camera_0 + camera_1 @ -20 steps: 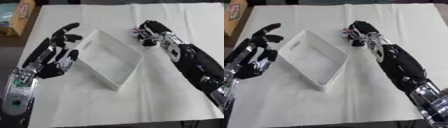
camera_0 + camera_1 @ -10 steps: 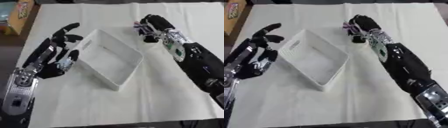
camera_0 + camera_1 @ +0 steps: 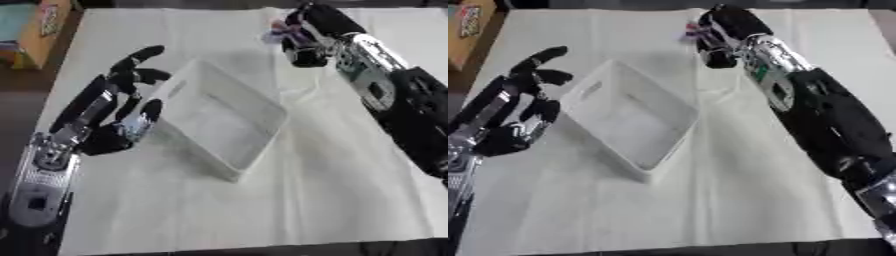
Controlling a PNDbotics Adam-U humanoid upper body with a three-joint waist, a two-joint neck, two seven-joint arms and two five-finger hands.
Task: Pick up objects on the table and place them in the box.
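Note:
A white plastic box (image 3: pixel 219 116) sits tilted on the white cloth, with nothing visible inside it. My left hand (image 3: pixel 118 112) hovers open beside the box's left wall, fingers spread. At the far side of the table my right hand (image 3: pixel 311 35) is curled round a small pink and purple object (image 3: pixel 282 34). Only a bit of that object shows beside the fingers, and it appears raised off the cloth.
A white cloth (image 3: pixel 262 200) covers the table. A cardboard box (image 3: pixel 39 30) with a teal top stands at the far left, off the cloth. Dark floor borders the left and bottom edges.
My right hand has lifted the small pink object. My left hand stays by the box.

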